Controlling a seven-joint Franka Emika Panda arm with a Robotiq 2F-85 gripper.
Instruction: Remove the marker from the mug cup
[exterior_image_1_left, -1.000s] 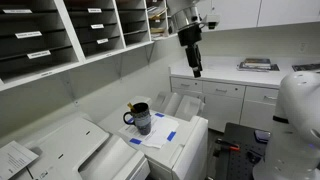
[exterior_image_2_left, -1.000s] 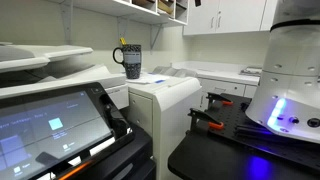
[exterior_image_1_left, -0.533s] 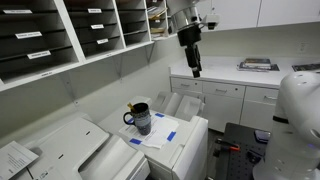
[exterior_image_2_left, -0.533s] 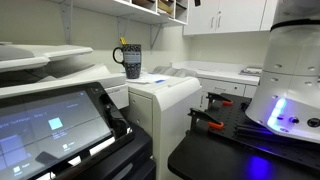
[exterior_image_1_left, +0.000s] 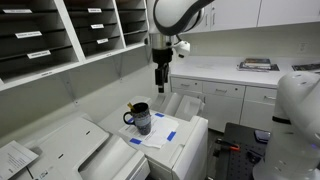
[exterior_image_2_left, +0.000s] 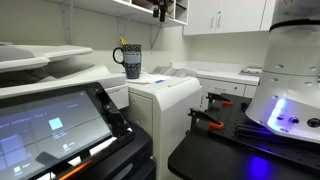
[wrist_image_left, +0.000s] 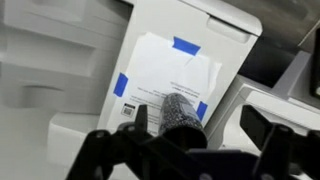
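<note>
The dark mug cup (exterior_image_1_left: 140, 119) stands on a taped paper sheet on top of a white printer, with its handle to the left. The yellow marker (exterior_image_1_left: 131, 104) sticks out of its rim. Both also show in an exterior view, the mug (exterior_image_2_left: 131, 62) with the marker tip (exterior_image_2_left: 122, 42) above it. My gripper (exterior_image_1_left: 161, 78) hangs open and empty, well above and slightly right of the mug. In the wrist view the mug (wrist_image_left: 182, 110) shows between the spread fingers (wrist_image_left: 185, 150). The marker is not clear there.
The paper sheet (wrist_image_left: 165, 65) is held by blue tape on the white printer top (exterior_image_1_left: 185, 135). Wall shelves of trays (exterior_image_1_left: 60, 35) hang behind. A larger copier (exterior_image_1_left: 70, 150) stands beside. A counter with cabinets (exterior_image_1_left: 235, 80) is at the back.
The arm has swung from the right toward the mug, and the gripper now hangs lower and nearer above it. The mug and marker have not moved.
</note>
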